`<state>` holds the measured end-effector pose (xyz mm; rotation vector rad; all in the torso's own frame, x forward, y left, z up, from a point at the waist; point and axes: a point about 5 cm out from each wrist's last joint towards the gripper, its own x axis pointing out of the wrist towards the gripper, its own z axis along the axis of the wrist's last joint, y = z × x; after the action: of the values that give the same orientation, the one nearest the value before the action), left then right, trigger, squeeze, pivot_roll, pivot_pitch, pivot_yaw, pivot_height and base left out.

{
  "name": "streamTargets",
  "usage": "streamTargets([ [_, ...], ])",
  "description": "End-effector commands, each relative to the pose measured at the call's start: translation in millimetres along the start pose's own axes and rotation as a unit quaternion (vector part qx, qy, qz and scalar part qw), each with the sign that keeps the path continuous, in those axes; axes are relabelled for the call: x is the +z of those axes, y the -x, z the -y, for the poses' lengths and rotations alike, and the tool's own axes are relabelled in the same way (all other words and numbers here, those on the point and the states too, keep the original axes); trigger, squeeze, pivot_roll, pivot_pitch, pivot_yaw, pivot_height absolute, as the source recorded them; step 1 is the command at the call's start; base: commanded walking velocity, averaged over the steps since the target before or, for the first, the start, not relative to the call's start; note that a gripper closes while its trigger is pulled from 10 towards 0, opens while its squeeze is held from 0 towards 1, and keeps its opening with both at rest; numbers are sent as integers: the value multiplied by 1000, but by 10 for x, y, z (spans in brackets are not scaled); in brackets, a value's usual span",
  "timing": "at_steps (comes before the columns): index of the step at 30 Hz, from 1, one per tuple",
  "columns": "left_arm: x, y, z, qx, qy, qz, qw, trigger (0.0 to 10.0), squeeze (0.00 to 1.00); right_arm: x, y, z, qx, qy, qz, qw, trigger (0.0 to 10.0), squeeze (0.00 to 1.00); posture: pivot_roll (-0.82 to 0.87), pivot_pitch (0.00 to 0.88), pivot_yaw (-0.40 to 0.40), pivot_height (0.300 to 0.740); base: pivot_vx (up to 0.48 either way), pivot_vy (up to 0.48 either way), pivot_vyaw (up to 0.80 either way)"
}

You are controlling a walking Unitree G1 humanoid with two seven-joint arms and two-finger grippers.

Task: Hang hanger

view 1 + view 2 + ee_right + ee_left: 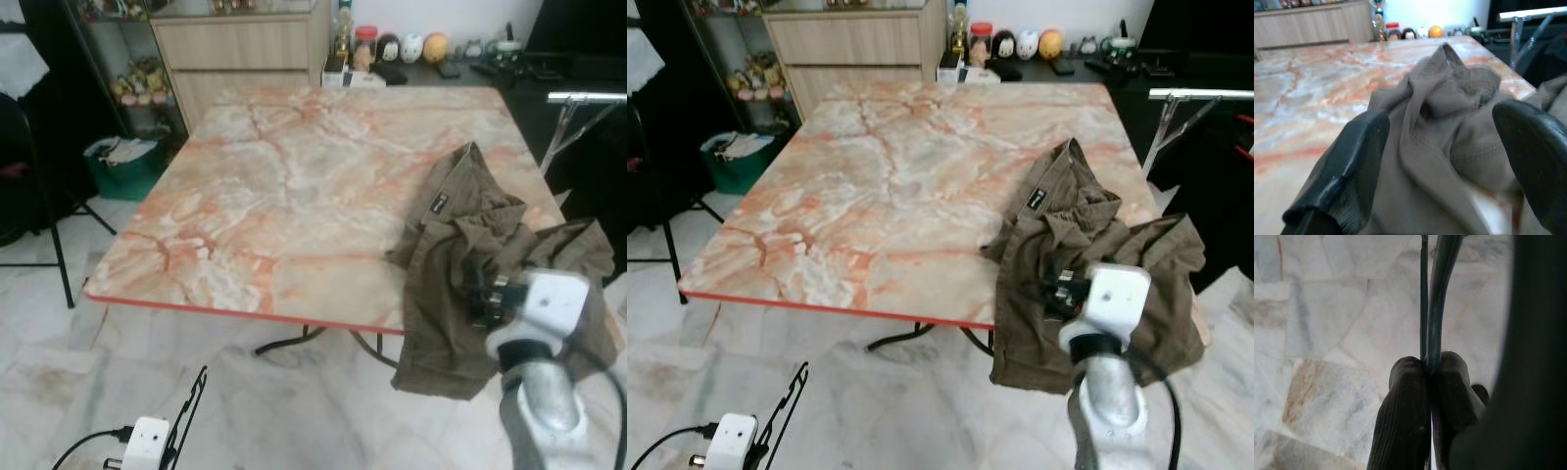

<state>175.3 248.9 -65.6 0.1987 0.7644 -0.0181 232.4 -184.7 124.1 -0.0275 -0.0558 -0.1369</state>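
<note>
Low over the floor, the left claw (1427,382) is clamped on a thin black wire hanger (188,411), likely kept ready for the garment. The right claw (1435,161), fingers spread apart, reaches at the crumpled olive-brown shirt (470,255) draped over the desk (284,196) edge directly ahead of it.

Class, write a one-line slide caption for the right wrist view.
Open right gripper poised over a crumpled olive shirt on the marble table.
</note>
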Motion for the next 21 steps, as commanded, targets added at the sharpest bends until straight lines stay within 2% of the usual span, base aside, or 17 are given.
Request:
streamTargets([
  [1,-4,5,-17,3,-2,1,1000,10000,0,-72,32,-74,6,14,5,1000,10000,0,81,27,55,740,0,0,0],
  [3,-4,5,-18,5,1,0,1000,10000,0,-102,49,-98,8,20,7,1000,10000,0,81,25,56,740,0,0,0],
  [5,-8,2,-17,10,17,-1,1000,10000,0,-26,12,-121,-16,1,35,999,10000,0,81,23,56,740,0,0,0],
  [9,-6,-1,-35,23,31,-3,999,10000,0,49,-32,-194,-6,11,68,998,10000,0,76,18,53,740,0,0,0],
  [10,-6,2,-51,31,47,0,998,10000,0,11,-30,-218,-1,14,69,998,10000,0,78,14,48,740,0,0,0],
  [13,-5,4,-70,34,63,2,997,10000,0,-21,-26,-233,3,22,67,998,10000,0,78,12,46,740,0,0,0],
  [17,4,6,-101,34,59,2,998,10000,0,-48,-49,-277,10,17,63,998,10000,0,78,12,46,740,0,0,0],
  [21,1,27,-173,59,82,12,995,10000,0,-76,-62,-323,16,17,62,998,10000,0,87,0,43,740,0,0,0],
])
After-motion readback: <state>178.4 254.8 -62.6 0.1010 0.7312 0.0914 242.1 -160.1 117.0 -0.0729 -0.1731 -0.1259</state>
